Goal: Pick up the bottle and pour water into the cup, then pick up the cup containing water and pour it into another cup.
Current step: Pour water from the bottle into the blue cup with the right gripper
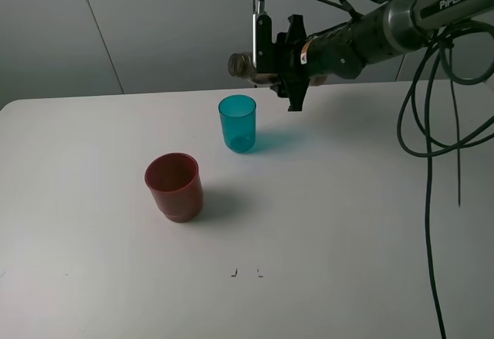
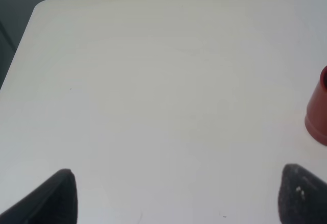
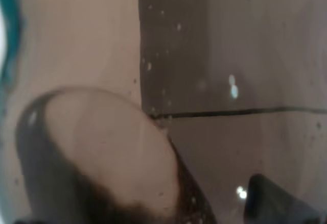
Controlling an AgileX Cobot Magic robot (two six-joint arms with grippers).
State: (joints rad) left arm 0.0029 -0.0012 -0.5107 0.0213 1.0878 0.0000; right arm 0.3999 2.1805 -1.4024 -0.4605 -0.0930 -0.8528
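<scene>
Right arm [image 1: 401, 18] reaching in over the white table [image 1: 347, 238]. We see the right gripper [image 1: 270, 72] closed firmly on the bottle [image 1: 241, 65], which it carries in the air, tipped to roughly level, so that the narrow mouth projects just past the fingertips and the rest of the body is hidden behind the gripper. In the right wrist view the bottle [image 3: 230, 55] lies so close that its smoky, translucent grey-brown wall fills nearly the whole picture, flecked with small specks and bright spots. The left gripper [image 2: 179, 203] hangs above bare table with its two dark fingertips [image 2: 56, 198] spread wide and nothing between them. The red cup [image 1: 174, 186], squat, opaque and upright, stands on the table well below and well apart from the right gripper, beyond the teal cup; we find it again at the margin of the left wrist view [image 2: 319, 112], ahead of the left gripper and off to one side, outside the span of its fingers. The teal cup [image 1: 237, 123], slim, translucent and upright, stands on the table directly beneath the bottle's mouth, near the right gripper but touching neither it nor the bottle. We cannot tell whether it contains water.
</scene>
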